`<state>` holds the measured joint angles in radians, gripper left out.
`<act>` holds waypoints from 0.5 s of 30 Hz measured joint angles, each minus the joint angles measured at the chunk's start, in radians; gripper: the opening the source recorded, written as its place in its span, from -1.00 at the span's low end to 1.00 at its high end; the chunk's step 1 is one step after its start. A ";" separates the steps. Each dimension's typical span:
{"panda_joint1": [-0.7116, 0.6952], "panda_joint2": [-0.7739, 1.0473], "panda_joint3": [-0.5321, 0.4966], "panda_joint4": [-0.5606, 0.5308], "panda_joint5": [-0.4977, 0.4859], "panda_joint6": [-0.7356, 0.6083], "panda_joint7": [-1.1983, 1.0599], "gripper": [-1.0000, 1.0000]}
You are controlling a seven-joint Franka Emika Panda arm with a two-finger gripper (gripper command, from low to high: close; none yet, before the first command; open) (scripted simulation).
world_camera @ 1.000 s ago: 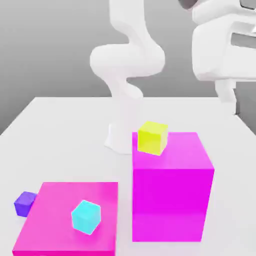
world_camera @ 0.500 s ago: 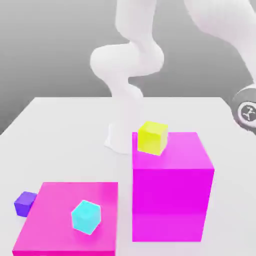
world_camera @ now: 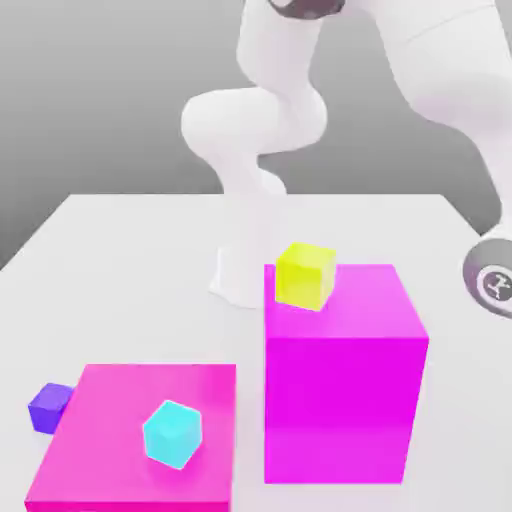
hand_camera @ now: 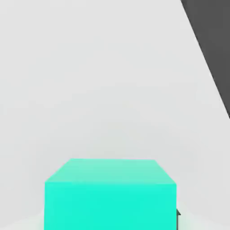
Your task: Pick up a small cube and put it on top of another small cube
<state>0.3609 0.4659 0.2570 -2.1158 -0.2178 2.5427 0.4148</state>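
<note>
**A:** So the small glossy teal-green cube (hand_camera: 110,195) sits right under the hand camera, on the plain white worktop (hand_camera: 90,81), not far from that worktop's dark edge. The end effector looks clamped narrow around it, so I'd call that a grip on the teal cube. It's flat on the surface though, not lifted yet as far as I can tell.

**B:** Agreed. Where would you stack it?

**A:** My pick is the small glossy yellow cube (world_camera: 305,275) on the tall magenta block (world_camera: 345,370), sitting at that block's far corner on the exterior view's left. There's also a light cyan cube (world_camera: 172,434) on the low flat magenta slab (world_camera: 140,400), and a little purple cube (world_camera: 50,407) just beside that slab.

**B:** Then lift straight up first, well above the tall block's top, before moving sideways. Come down centred and square on the yellow one, and release only once it's seated.
</note>
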 joint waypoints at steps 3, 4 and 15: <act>-0.038 -0.099 -0.022 -0.016 0.045 -0.091 0.022 -1.00; -0.049 -0.135 -0.029 -0.027 0.060 -0.115 0.031 -1.00; -0.170 -0.539 -0.113 -0.176 0.192 -0.353 0.153 -1.00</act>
<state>0.1907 -0.0726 0.1445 -2.2915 -0.0256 2.1893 0.5678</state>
